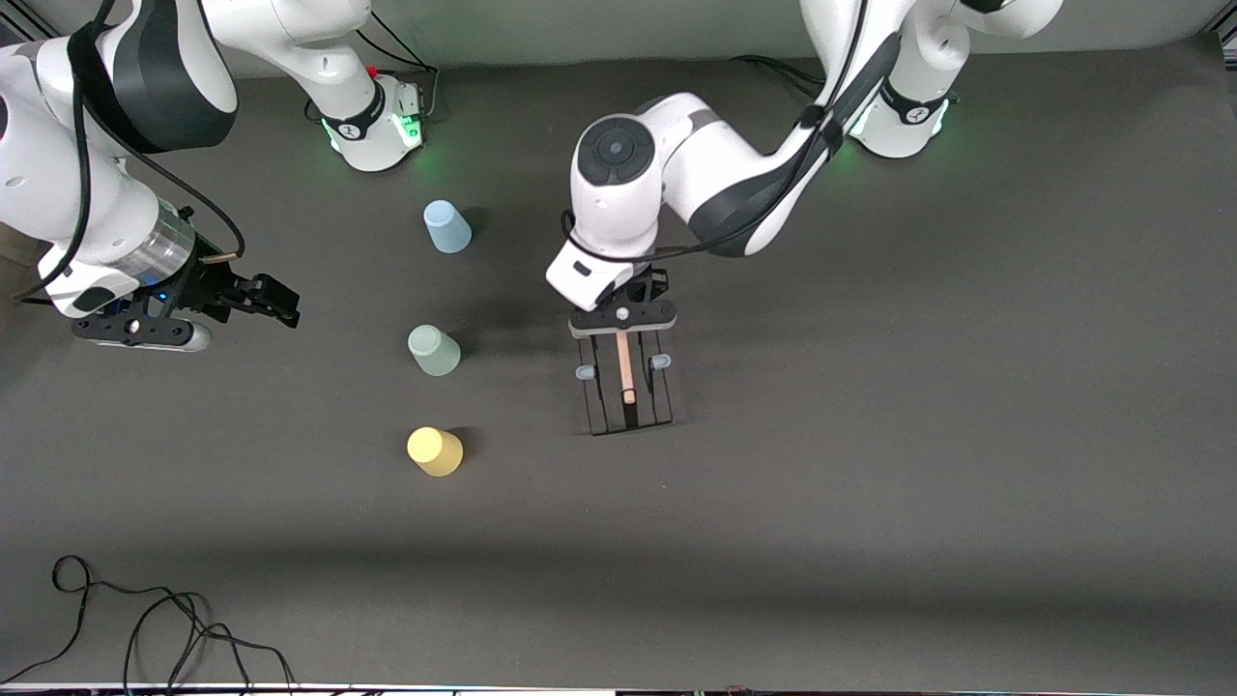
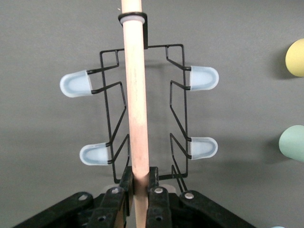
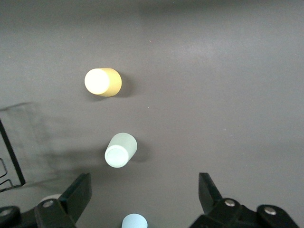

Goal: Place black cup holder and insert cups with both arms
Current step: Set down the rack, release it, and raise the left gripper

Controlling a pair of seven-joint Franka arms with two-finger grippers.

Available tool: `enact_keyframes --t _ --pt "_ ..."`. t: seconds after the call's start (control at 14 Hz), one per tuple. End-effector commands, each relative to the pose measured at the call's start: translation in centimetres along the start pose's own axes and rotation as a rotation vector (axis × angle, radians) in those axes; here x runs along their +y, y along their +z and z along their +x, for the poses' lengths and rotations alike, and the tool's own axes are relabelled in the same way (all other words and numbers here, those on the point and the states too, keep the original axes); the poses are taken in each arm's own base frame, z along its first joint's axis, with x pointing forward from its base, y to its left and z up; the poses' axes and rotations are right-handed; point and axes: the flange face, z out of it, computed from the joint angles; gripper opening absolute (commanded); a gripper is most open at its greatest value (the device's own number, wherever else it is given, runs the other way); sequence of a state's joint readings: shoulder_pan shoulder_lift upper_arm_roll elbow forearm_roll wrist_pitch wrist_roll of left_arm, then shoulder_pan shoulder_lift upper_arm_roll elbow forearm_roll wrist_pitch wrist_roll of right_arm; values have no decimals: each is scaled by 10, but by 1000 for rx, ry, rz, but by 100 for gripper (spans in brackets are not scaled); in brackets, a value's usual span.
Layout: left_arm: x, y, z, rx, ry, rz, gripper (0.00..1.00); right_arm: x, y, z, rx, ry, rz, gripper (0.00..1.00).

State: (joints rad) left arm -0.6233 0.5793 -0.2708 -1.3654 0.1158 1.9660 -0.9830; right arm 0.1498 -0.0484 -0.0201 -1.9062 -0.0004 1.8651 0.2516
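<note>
The black cup holder (image 1: 630, 391) is at the middle of the table, its wooden rod handle (image 1: 625, 367) on top. My left gripper (image 1: 623, 333) is over its end nearer the bases, shut on the handle (image 2: 135, 95). The left wrist view shows the wire rack (image 2: 178, 118) with pale-capped pegs, and my left gripper (image 2: 139, 183). I cannot tell whether the rack touches the table. The blue cup (image 1: 446, 226), green cup (image 1: 434, 350) and yellow cup (image 1: 435, 451) stand upside down in a row toward the right arm's end. My right gripper (image 1: 280, 302) is open and empty, in the air beside that row.
The right wrist view shows the yellow cup (image 3: 102, 81), green cup (image 3: 120, 150) and blue cup (image 3: 134, 221) below my open right gripper (image 3: 145, 190). A black cable (image 1: 145, 619) lies at the table edge nearest the camera, at the right arm's end.
</note>
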Motion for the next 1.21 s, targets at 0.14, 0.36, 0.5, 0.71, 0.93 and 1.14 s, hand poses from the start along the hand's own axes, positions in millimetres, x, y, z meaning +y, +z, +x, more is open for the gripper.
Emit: enact_keyframes --t 0.14,0.36,0.5,0.71,0.93,1.14 --pt "14 23 6 33 -3 9 0 -1 -3 3 -2 16 3 100" --pt "15 35 9 39 -3 1 0 -1 -4 1 -7 19 2 100" --pt "15 44 11 36 -17 1 0 -3 -2 1 -11 18 2 100" --pt "17 50 12 49 -19 -10 0 -23 3 -5 -20 70 -2 100" --pt "15 48 16 49 -27 -11 82 -43 11 -8 -33 93 -6 100" --pt "13 14 18 61 -45 -23 100 -57 21 -13 -47 81 -13 100"
